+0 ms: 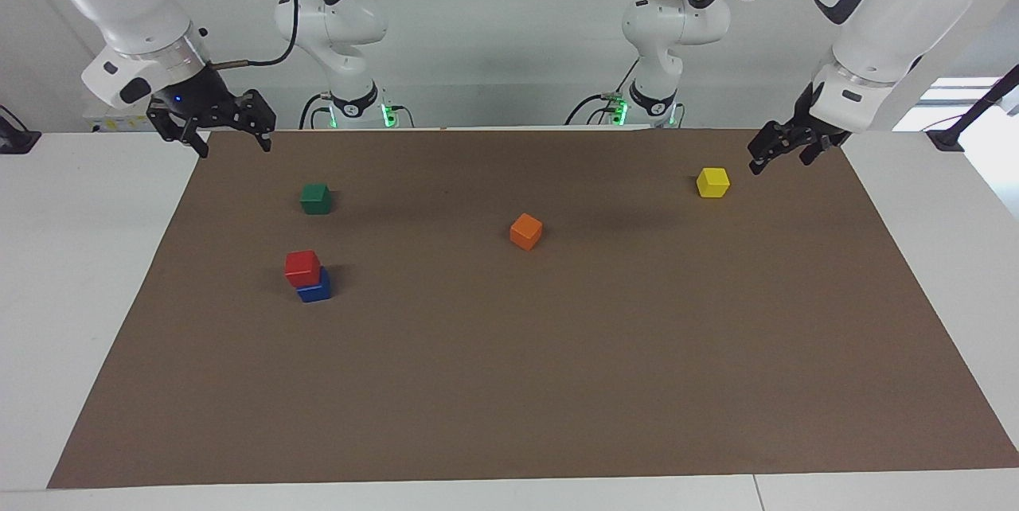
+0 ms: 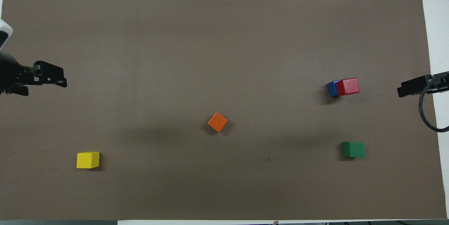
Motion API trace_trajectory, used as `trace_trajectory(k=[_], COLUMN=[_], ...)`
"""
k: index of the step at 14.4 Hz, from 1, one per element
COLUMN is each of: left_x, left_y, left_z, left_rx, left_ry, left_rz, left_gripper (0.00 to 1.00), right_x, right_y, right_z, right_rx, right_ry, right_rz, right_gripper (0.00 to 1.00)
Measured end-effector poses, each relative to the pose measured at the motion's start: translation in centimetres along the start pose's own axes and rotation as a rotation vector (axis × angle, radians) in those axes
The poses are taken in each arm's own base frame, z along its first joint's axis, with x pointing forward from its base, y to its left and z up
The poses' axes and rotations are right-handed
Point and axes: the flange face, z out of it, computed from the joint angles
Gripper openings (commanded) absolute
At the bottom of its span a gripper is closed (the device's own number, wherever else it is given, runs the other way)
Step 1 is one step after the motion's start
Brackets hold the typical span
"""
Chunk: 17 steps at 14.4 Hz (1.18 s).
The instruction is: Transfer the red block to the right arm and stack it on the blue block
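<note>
red block (image 1: 302, 267) on blue block (image 1: 317, 289); right gripper (image 1: 232, 140) spread wide, empty.

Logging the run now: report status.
Right tool open, left tool empty, both up at the mat's ends. Red block stacked on blue block, slightly offset. Nothing in the way.

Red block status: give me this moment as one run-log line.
red block on blue block | right gripper open, raised, empty | left gripper raised beside yellow block, empty
</note>
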Motion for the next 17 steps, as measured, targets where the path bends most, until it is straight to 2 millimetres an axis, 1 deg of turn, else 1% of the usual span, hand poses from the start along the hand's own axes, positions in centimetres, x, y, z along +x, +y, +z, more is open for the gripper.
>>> trace_trajectory(k=[1,3,11,17], left_x=[-0.2,-0.3,-0.2,-0.2], left_y=[0.8,1.3,1.0,1.0], left_z=[0.0,0.0,0.0,0.0], left_rx=[0.005,0.012,0.018,0.018], left_ry=[0.001,0.002,0.004,0.004], left_rz=[0.015,0.026,0.022,0.022], left_gripper=[1.00,1.00,1.00,1.00], right_x=[0.0,0.0,0.1,-0.1], right_y=[0.0,0.0,0.3,1.4], right_z=[0.0,0.0,0.5,0.6], right_rx=[0.000,0.000,-0.003,-0.002], right_ry=[0.000,0.000,-0.001,-0.002], right_rz=[0.000,0.000,0.004,0.025], right_gripper=[1.00,1.00,1.00,1.00])
